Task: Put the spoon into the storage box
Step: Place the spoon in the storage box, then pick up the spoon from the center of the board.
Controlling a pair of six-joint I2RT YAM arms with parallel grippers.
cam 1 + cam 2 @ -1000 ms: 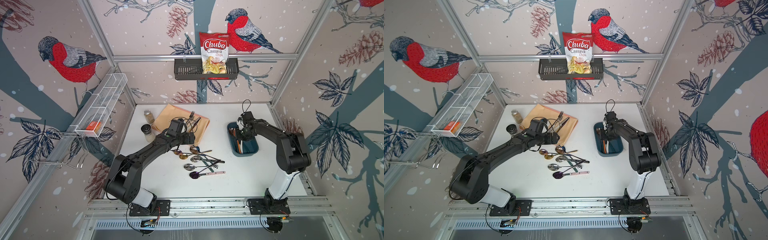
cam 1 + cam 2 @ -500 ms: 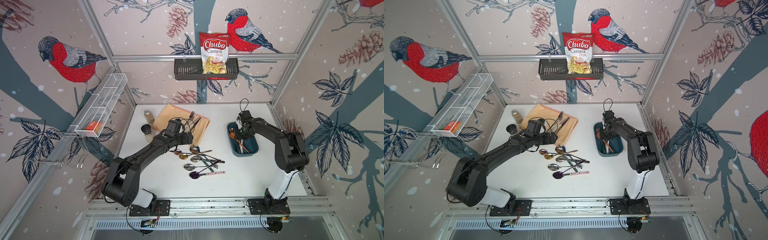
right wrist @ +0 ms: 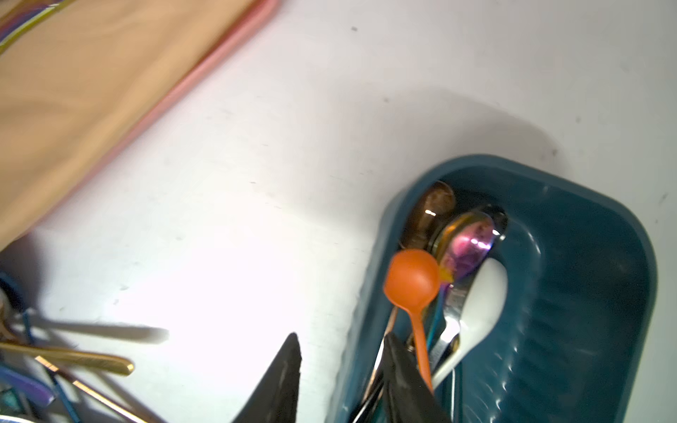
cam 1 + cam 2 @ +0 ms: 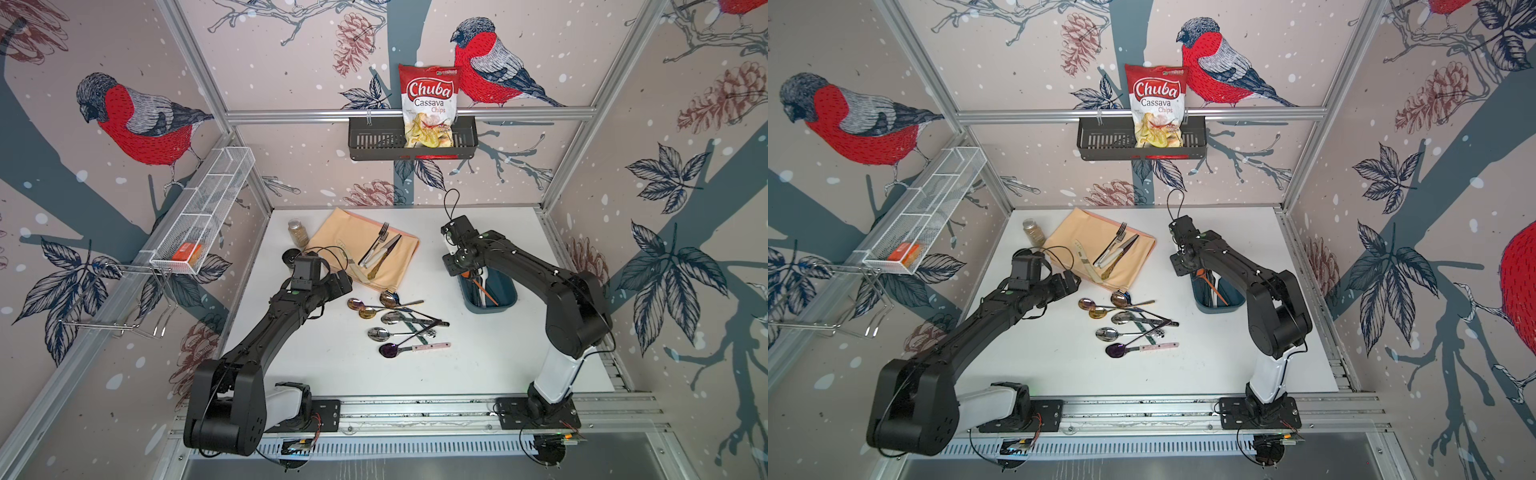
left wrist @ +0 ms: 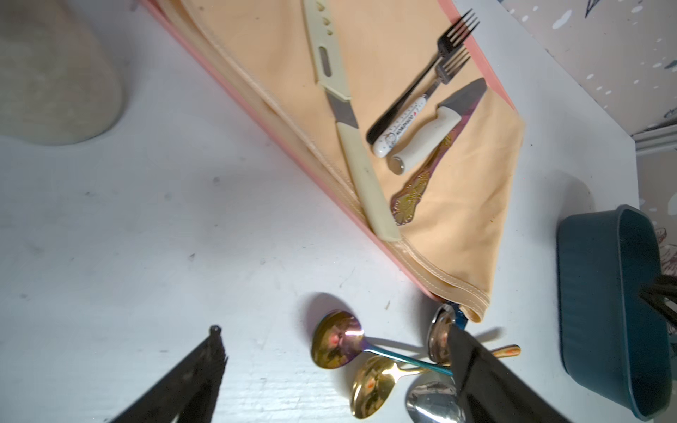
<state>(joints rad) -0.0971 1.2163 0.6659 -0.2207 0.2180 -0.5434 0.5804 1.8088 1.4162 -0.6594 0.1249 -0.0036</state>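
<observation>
The storage box (image 4: 505, 291) (image 4: 1233, 298), a dark teal bin, stands at the table's right. It holds several spoons, with an orange spoon (image 3: 412, 278) (image 4: 484, 287) on top. My right gripper (image 3: 341, 337) (image 4: 466, 272) hangs open over the box's far left wall. One finger is outside the wall and the other is inside beside the orange handle, holding nothing. Several more spoons (image 4: 395, 320) (image 4: 1125, 322) lie mid-table. My left gripper (image 5: 333, 329) (image 4: 343, 282) is open just above their left end, over a gold-purple spoon (image 5: 337, 344).
A peach cloth (image 4: 374, 249) behind the spoons carries forks and knives. A spice jar (image 4: 297, 232) and a dark lid (image 4: 290, 257) stand at the back left. On the walls hang a black basket (image 4: 374, 139) with a chips bag and a white wire tray (image 4: 203, 212).
My right gripper opened and let the orange spoon drop into the box, then shifted left over the box's wall. The left arm drew back to the left.
</observation>
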